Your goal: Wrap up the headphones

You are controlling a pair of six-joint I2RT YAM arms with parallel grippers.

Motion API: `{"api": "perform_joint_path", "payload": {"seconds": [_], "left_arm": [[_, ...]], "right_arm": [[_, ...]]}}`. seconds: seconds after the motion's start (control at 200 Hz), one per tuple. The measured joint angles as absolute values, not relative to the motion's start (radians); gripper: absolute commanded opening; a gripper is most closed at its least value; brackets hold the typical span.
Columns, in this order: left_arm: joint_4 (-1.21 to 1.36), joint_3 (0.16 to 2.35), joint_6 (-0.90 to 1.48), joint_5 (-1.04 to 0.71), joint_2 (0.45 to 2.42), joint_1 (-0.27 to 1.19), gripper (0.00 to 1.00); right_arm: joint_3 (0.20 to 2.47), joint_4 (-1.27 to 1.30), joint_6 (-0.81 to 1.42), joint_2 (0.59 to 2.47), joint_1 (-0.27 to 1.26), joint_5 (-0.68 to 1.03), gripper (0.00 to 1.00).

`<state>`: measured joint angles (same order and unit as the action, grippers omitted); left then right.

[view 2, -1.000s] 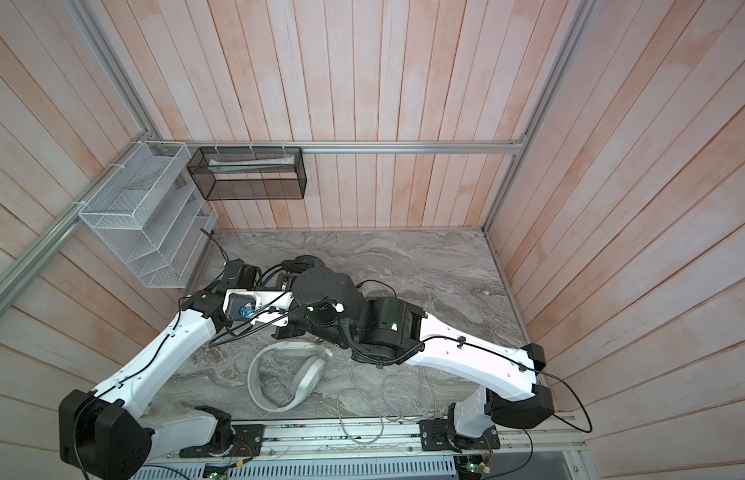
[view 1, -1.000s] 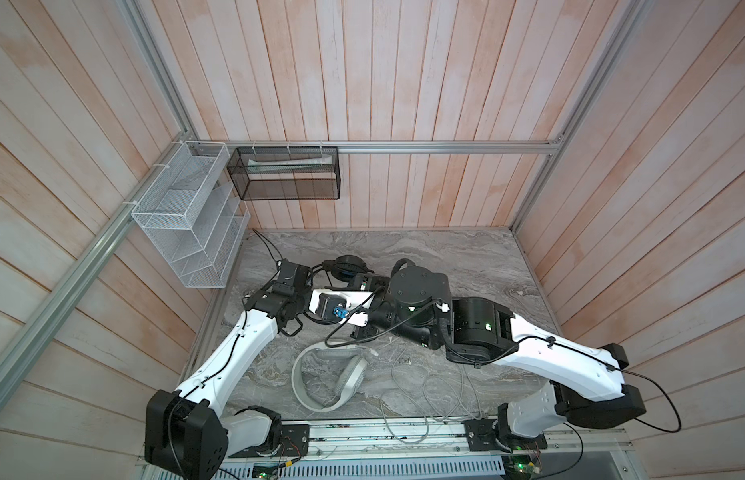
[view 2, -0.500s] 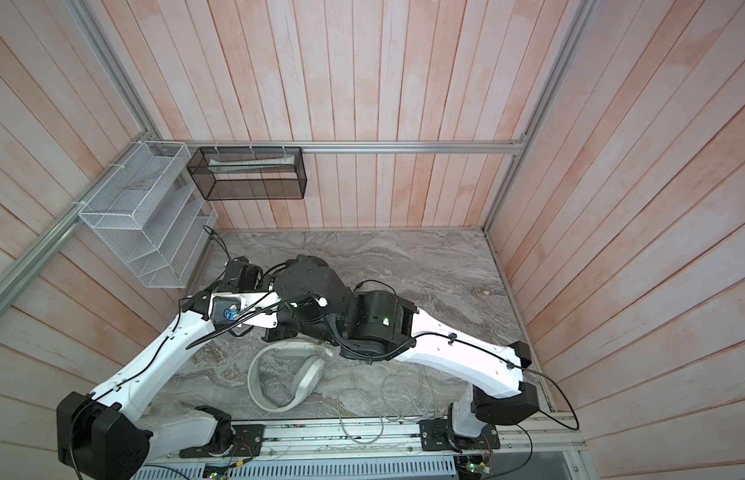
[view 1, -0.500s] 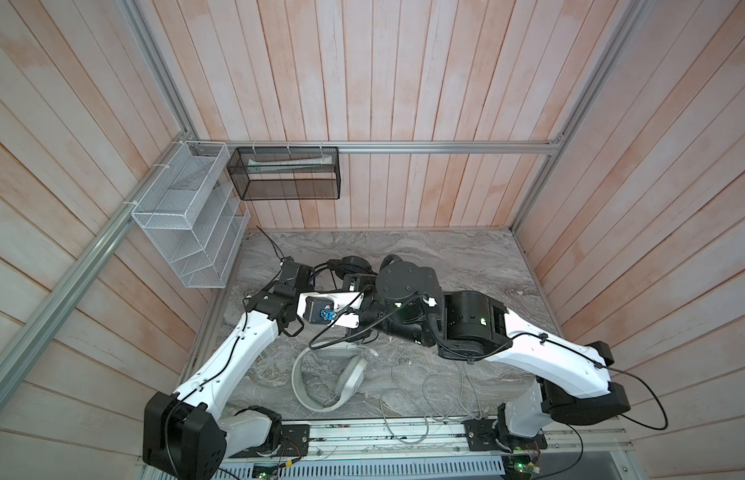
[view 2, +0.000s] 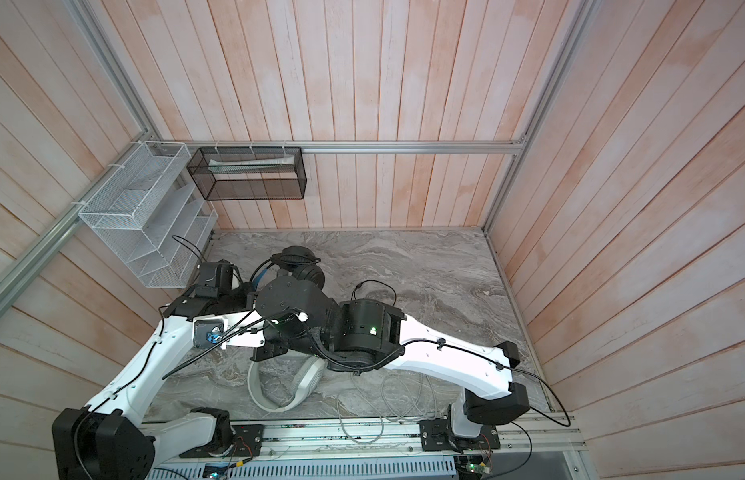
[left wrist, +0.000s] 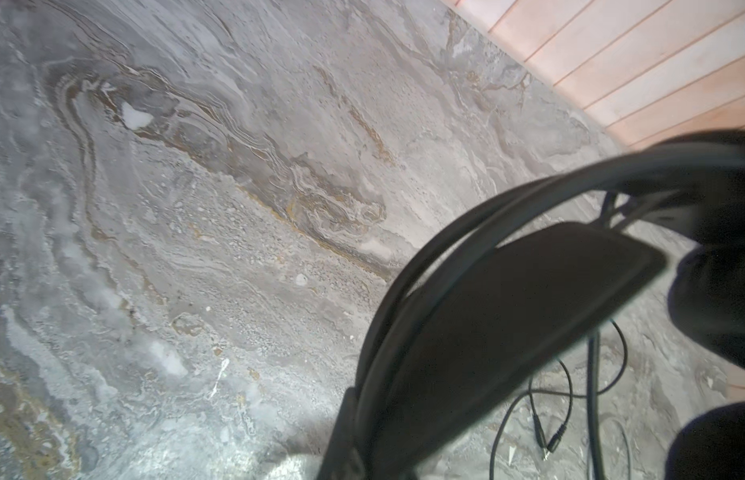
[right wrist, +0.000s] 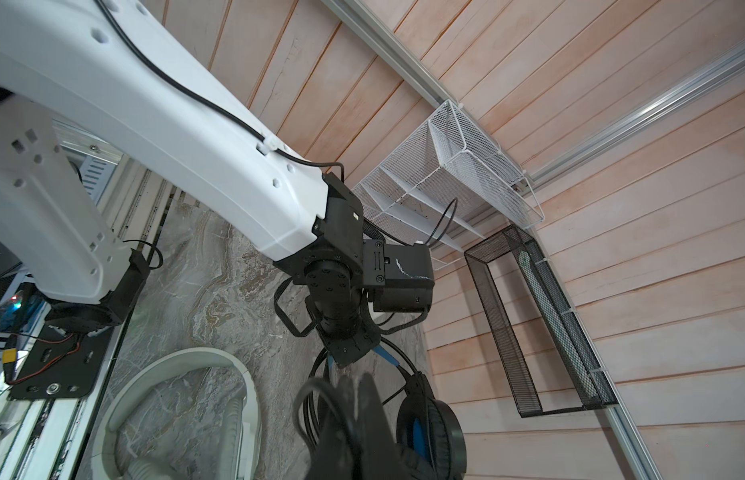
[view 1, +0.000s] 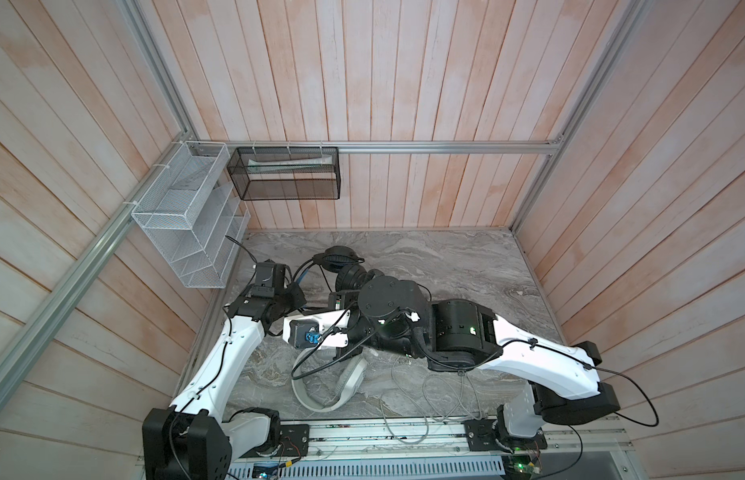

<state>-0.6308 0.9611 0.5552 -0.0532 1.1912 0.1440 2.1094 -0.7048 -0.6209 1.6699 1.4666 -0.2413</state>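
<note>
Clamping black headset [view 1: 341,259] by stiff band [left wrist: 466,232] in left gripper [right wrist: 349,355] at back left of table [view 1: 445,266], pinching its limp cable [right wrist: 298,409] in right gripper [right wrist: 354,415]; looks light, best held by band, not soft cups [right wrist: 429,432]; leaves white headset [view 1: 308,401] near front edge

Grey marbled tabletop [view 1: 466,270] under white-grey headset [view 1: 300,390] (grey cable [view 1: 424,386] loose alongside)

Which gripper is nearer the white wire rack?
Left. The left gripper, shut on the black headset, is near the rack; the right gripper, pinching black cable, lies beyond it.
</note>
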Motion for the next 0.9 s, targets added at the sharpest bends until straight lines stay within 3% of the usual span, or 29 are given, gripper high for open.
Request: {"api": "perform_joint_path", "payload": {"seconds": [0.1, 0.555, 0.9], "left_arm": [[-0.634, 0.959, 0.540, -0.014, 1.191, 0.185, 0.00], [-0.661, 0.911, 0.351, 0.365, 1.085, 0.648, 0.00], [-0.651, 0.865, 0.188, 0.493, 0.838, 0.723, 0.00]], "right_arm": [[2.109, -0.704, -0.620, 1.671, 1.439, -0.239, 0.00], [2.158, -0.712, -0.594, 1.698, 1.157, -0.164, 0.00], [2.074, -0.696, -0.550, 1.657, 1.053, -0.128, 0.00]]}}
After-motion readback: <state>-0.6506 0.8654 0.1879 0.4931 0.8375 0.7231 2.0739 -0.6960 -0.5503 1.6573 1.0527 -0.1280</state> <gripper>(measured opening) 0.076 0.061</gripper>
